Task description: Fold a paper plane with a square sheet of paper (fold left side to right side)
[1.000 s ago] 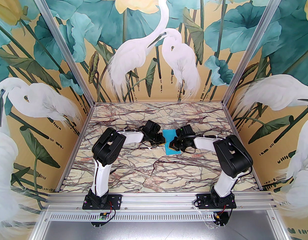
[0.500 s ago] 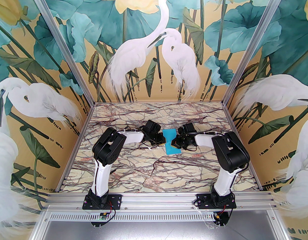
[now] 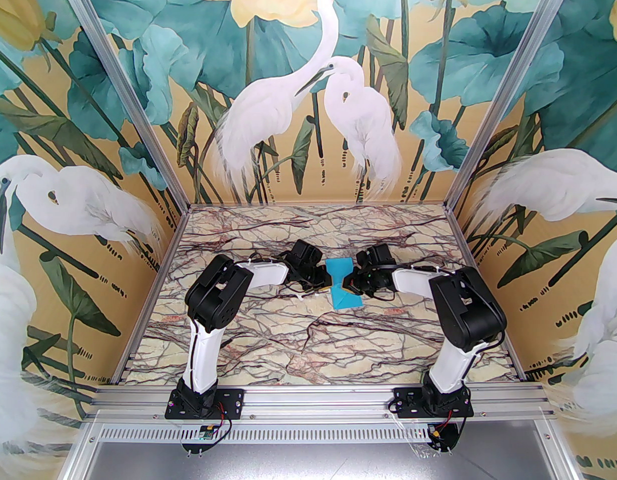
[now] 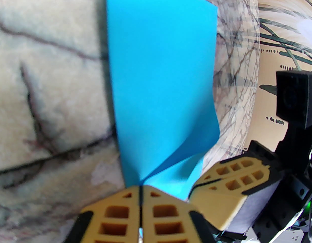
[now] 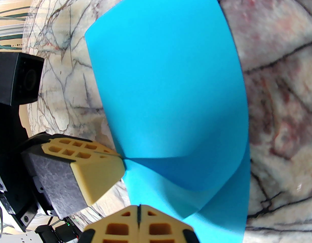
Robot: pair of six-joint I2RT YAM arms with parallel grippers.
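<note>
Three mural walls [image 3: 308,93] surround marble tabletop [image 3: 288,338] and blue paper [image 3: 338,268].

right pincer [image 3: 345,284] shifted farther out, square sheet of paper [image 3: 338,268] now waisted

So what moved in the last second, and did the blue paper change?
The right gripper slid back to the right, off the top of the blue paper to its right edge. The paper went from a flat-looking strip to a pinched bow-tie shape. The left gripper stayed shut on the paper's left edge, and the table looks the same.
</note>
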